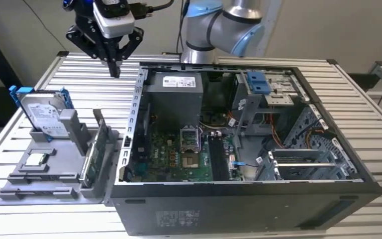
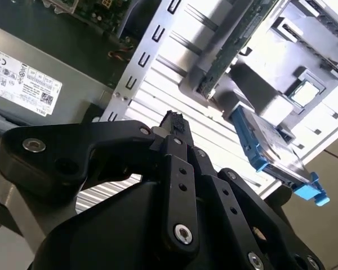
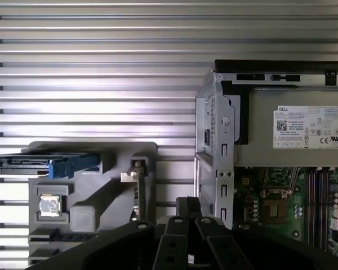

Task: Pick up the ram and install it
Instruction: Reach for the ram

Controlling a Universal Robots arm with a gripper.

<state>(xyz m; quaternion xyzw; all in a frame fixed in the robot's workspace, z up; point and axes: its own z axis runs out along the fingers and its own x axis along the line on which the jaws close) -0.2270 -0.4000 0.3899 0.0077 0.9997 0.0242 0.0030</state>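
- One tool (image 1: 116, 73) hangs above the slatted counter (image 1: 357, 99), off the far corner of the open computer case (image 1: 244, 214) on the exterior view's left. Its fingers are pressed together to a point, with nothing between them (both wrist views show the tips meeting the same way).
- A grey holder (image 1: 12, 198) sits on the counter just beside the case, on the exterior view's left.
- The holder carries a silver hard drive (image 1: 45, 117) with blue brackets, upright at its far end. A processor chip (image 1: 37, 159) lies flat in the middle, and a green circuit card (image 1: 91, 164) stands on edge along the side next to the case.
- The ram (image 3: 62, 237) appears in the first wrist view as a dark narrow strip set edge-up in a holder slot. It is on the near side of the chip, well apart from the tool (I cannot make out its label).
- Inside the case, the motherboard (image 1: 177, 159) lies flat, with the power supply (image 1: 177, 94) at the far end.
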